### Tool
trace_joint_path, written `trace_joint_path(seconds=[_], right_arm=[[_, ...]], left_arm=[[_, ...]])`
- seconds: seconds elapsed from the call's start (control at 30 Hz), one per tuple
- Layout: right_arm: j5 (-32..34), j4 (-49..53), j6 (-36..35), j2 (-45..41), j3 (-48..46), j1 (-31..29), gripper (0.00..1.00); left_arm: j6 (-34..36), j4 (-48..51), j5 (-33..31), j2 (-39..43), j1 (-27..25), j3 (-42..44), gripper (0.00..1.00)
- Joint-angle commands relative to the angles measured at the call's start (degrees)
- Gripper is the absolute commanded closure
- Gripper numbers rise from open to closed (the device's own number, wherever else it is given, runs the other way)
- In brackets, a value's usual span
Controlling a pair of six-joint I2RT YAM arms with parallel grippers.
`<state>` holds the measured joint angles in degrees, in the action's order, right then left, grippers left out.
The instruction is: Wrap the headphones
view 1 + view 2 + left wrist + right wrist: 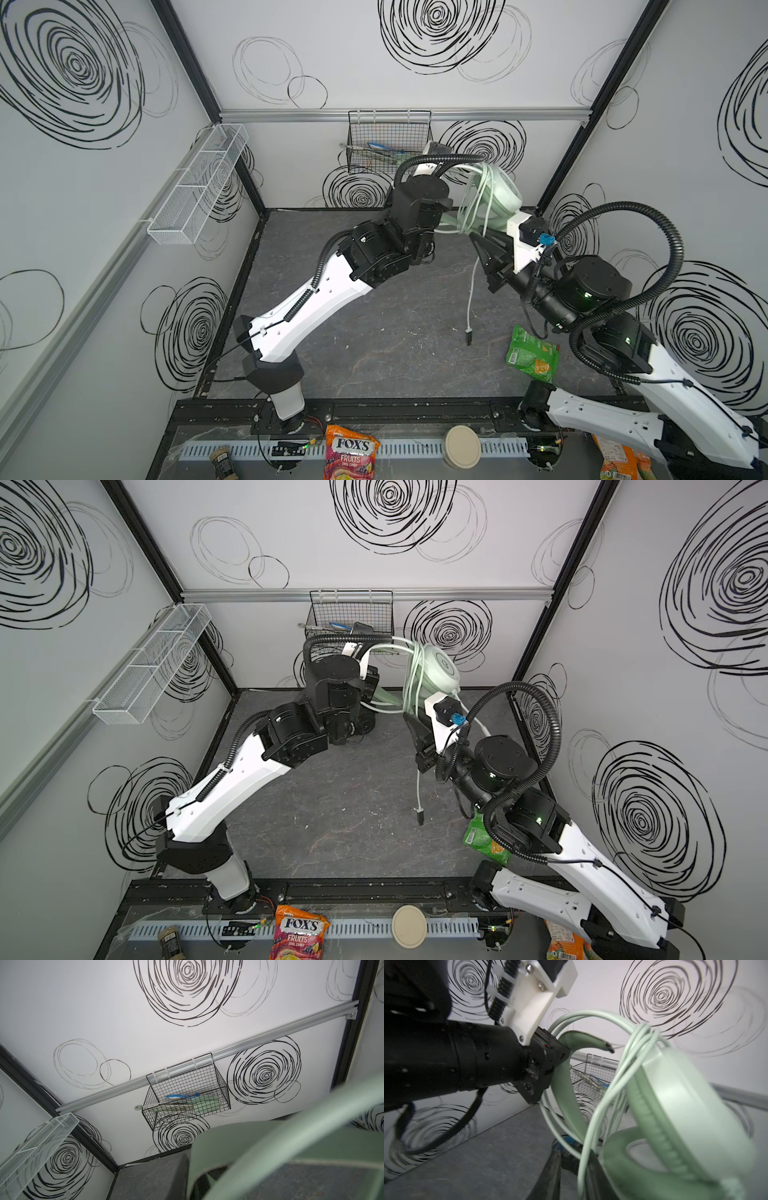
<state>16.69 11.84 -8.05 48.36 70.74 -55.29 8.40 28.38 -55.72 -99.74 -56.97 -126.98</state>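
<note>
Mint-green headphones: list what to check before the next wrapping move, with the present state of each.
1. Left gripper shut on the headband of the mint-green headphones: ok.
2. Headphones held up off the table: ok.
3. Cable loops bunched around the headband beside the ear cup: ok.
4. Loose tail fully wound in: not ok; it hangs down with the plug free.
5. Right gripper holding the tail: not ok; its fingers are opening at the cable.
6. Plug apart from the green snack bag: ok.
</note>
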Motion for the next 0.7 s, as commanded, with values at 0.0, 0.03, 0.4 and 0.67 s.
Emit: trace_joint_path(seconds=[0.0,0.03,0.4,0.67], right_arm=[[-2.0,-0.9,1.0,-1.5,-0.3,-0.6,0.57],[-2.4,-0.8,0.7,-1.7,-0.4,-0.5,0.53],[-3.0,-1.1,9.9,-14.2,-14.9,-0.5,0.41],[-7.3,-6.7,16.6,-22.8,-29.7,-0.4,0.33]], left_arm=[[-10.3,-1.8,0.4,1.7,1.3,-3.5,1.0],[-11.2,-0.4,0.7,1.7,1.3,-4.1,1.0],[-24.4,8.7,11.8,6.1,6.1,-3.2,1.0],[-33.5,8.4,25.2,11.0,11.6,3.6,1.0]])
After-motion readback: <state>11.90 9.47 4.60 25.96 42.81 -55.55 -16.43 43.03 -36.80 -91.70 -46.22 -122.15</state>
